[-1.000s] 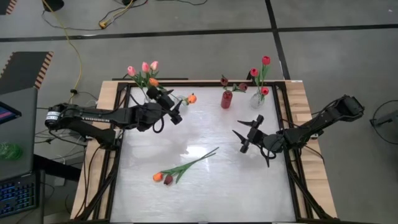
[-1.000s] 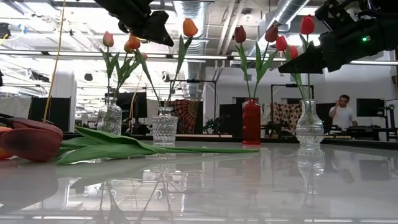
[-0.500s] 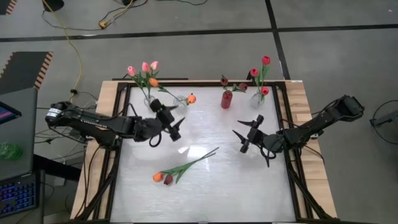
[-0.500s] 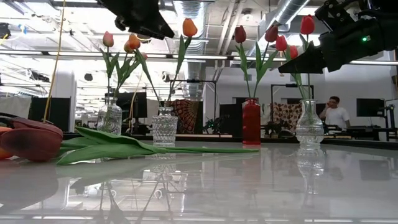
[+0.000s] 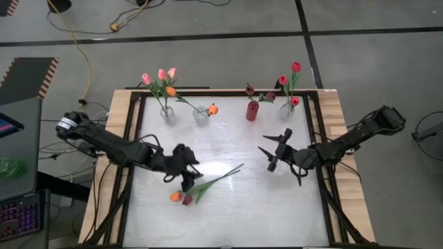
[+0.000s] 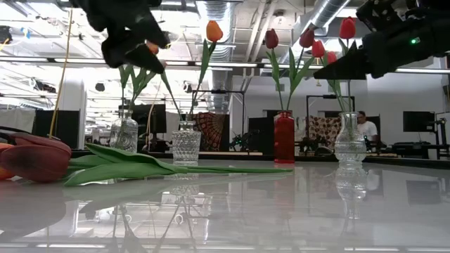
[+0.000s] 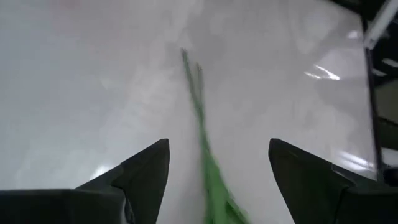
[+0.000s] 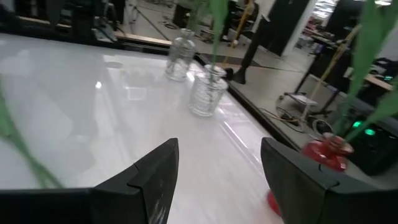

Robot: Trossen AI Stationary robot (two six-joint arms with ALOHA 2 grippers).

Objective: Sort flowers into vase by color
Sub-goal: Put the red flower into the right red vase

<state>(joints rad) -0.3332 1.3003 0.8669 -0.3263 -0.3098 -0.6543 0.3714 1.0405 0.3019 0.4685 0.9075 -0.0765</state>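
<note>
Flowers mostly stand sorted in four vases along the worktop's (image 5: 228, 207) far edge: pink ones (image 5: 160, 75), an orange one (image 5: 212, 109), maroon in the red vase (image 5: 252, 111), red ones (image 5: 291, 81). Two loose tulips (image 5: 201, 187) lie mid-worktop, yet to go. Left claw (image 5: 187, 181) hovers over them, wide open, empty; right claw (image 5: 273, 147) waits open, empty.

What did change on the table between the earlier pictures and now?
The left pincer, open and empty, moved from the back vases toward the front, now over the two loose tulips. The right pincer, also open, the vases and flowers stayed put.
</note>
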